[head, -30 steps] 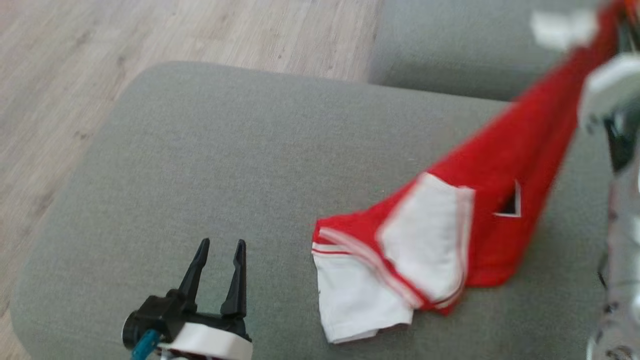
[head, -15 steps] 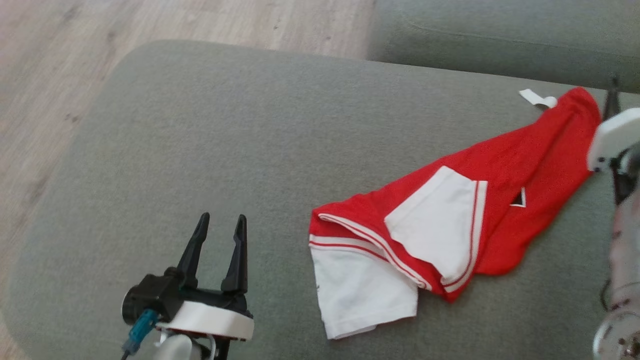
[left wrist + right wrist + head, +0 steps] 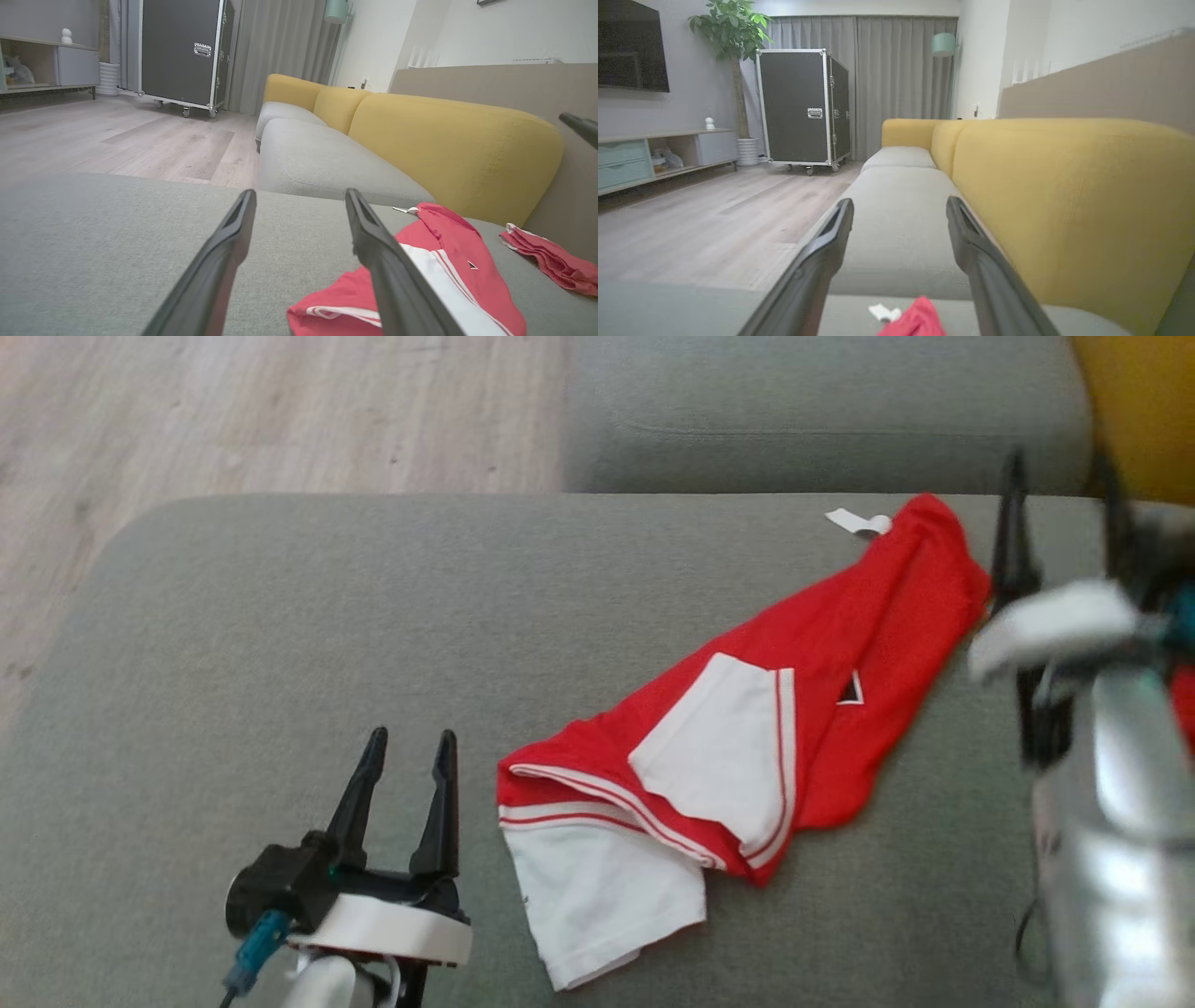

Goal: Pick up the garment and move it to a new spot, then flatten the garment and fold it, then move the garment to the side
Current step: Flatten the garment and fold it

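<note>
**Two open grippers beside a garment on a grey cushion**

The garment (image 3: 747, 709), red with white panels and thin striped trim, lies crumpled in a long diagonal strip on the right half of the grey seat cushion (image 3: 261, 635). Its white end lies toward the cushion's near edge. Its red end reaches almost to the cushion's far edge, where a small white tag (image 3: 857, 521) lies flat on the cushion. A small dark triangle edged in white shows on the red cloth about halfway along.

The left gripper (image 3: 411, 739) hovers over the near part of the cushion, just left of the garment's white end. Its two dark fingers are spread apart with nothing between them (the left wrist view shows cushion and part of the red garment beyond the gap).

The right gripper (image 3: 1060, 467), blurred in the head view, stands near the cushion's far right corner, beside the garment's red end and not touching it. Its fingers are likewise parted and hold nothing. In the right wrist view the red tip lies low between them.

A second grey cushion (image 3: 794, 411) lies beyond the seat cushion's far edge, and a yellow backrest (image 3: 458, 149) runs along its right side. Another red cloth (image 3: 551, 261) lies on the cushion's right edge by that backrest. A wooden floor (image 3: 233, 411) lies off the cushion's left side.
</note>
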`<state>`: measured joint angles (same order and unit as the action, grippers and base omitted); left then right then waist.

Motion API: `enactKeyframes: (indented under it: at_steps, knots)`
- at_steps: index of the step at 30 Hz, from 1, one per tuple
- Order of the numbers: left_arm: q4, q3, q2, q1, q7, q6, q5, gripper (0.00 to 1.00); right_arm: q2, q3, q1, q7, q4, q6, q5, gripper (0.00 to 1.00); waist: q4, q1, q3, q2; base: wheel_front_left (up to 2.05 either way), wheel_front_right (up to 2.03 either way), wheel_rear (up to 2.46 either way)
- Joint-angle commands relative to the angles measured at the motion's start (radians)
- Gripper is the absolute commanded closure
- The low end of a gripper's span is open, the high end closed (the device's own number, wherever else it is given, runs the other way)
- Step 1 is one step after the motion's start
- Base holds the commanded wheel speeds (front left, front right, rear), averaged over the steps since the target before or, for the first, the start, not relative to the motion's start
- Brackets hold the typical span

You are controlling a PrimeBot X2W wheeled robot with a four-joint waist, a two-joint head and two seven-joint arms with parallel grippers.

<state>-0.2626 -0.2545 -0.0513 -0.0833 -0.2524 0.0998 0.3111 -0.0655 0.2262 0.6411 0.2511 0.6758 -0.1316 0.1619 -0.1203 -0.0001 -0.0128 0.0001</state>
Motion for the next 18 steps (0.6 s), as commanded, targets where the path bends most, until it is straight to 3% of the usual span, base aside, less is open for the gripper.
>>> enactKeyframes:
  at_steps: [1,9,18]
  knots:
    - [0.029,0.034,0.001,-0.054,-0.009,-0.002,0.014,0.00,0.015,-0.078,-0.090,0.010,-0.104,0.001,-0.080,0.00,0.036,0.0001,0.011,-0.0001,0.00,0.00,0.00]
    - [0.013,0.033,0.001,-0.050,-0.009,-0.002,0.030,0.00,0.015,-0.174,-0.455,0.011,-0.399,0.001,-0.291,0.00,0.086,0.0001,0.009,-0.0001,0.00,0.00,0.00]
    - [-0.013,0.025,0.001,-0.050,-0.009,-0.003,0.042,0.00,0.015,-0.228,-0.606,0.011,-0.472,0.001,-0.318,0.00,0.109,0.0001,0.000,-0.0001,0.00,0.00,0.00]
